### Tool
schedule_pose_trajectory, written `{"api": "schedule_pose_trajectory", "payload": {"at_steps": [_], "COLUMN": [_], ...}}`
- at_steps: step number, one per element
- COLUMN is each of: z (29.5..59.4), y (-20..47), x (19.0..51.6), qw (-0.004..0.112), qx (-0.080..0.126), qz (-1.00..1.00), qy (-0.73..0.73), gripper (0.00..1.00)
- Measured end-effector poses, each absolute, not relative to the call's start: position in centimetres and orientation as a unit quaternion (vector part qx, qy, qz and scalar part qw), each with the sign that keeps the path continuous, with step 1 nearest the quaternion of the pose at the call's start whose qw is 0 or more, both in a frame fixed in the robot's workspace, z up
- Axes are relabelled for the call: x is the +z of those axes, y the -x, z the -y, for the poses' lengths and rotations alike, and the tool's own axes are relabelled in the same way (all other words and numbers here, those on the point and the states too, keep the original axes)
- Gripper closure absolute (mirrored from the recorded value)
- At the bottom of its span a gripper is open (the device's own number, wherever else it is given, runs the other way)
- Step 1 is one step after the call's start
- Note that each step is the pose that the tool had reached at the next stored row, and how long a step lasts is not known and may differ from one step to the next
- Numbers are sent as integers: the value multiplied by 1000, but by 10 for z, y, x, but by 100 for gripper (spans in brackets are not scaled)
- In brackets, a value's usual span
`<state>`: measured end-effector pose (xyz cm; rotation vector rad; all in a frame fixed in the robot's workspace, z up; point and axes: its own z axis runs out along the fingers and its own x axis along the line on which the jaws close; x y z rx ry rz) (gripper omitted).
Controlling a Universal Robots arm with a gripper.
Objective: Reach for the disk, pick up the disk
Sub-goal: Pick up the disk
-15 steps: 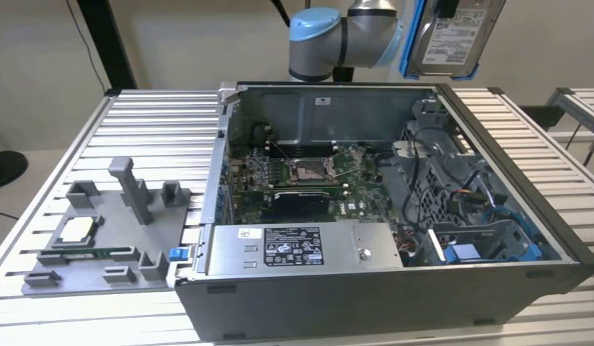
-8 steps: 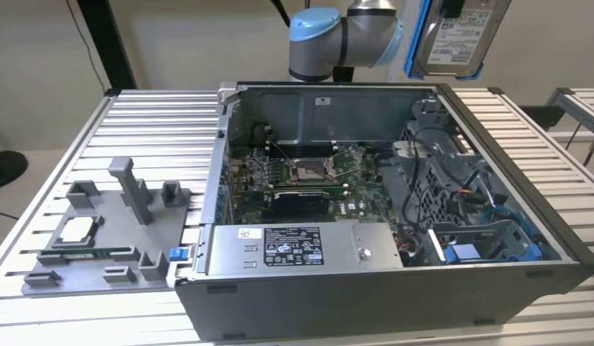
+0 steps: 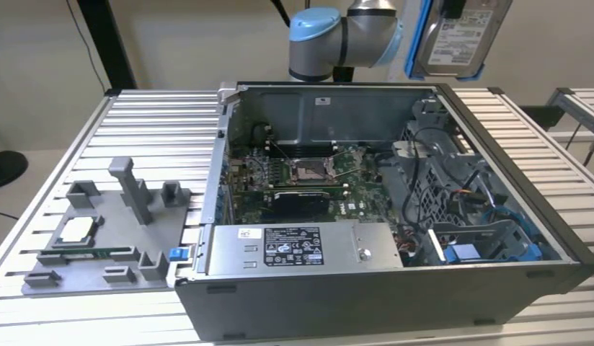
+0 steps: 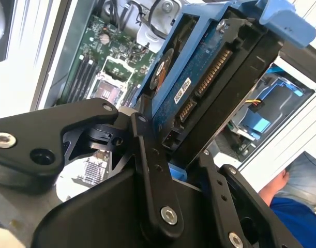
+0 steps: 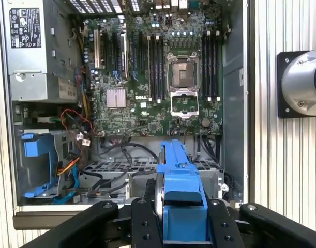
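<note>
Exterior view: flat silver-grey metal disk with blue plastic rails [image 3: 454,36] already picked up, high above the open grey computer case [image 3: 393,209] on the ribbed metal bench [image 3: 153,144], squeezed between the fingers of the black hand [image 5: 183,227], nothing left to grab.

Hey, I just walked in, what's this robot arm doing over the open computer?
The robot arm has a hard drive, the disk, clamped in its gripper and is holding it in the air above the back edge of the open computer case. The disk sits in its blue bracket, gripped between the black fingers. Down inside the case, the motherboard and the power supply lie exposed.
</note>
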<state>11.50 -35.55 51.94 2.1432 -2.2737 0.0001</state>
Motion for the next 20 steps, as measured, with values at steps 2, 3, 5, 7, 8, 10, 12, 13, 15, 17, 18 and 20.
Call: {"api": "schedule_pose_trajectory", "payload": {"at_steps": [2,3,5,7,8,10,12,13,15,17,18,20], "z": [357,358,360,362,363,365,368,369,371,374,375,378], "y": [-115,-115,-115,-115,-115,-115,-115,-115,-115,-115,-115,-115], "x": [519,519,519,519,519,519,519,519,519,519,519,519], "qw": [8,8,9,9,9,9,9,9,9,8,9,9], "qx": [0,0,0,0,0,0,0,0,0,0,0,0], "qz": [728,728,728,728,728,728,728,728,728,728,728,728], "qy": [-686,-686,-686,-686,-686,-686,-686,-686,-686,-686,-686,-686], "gripper": [100,100,100,100,100,100,100,100,100,100,100,100]}}
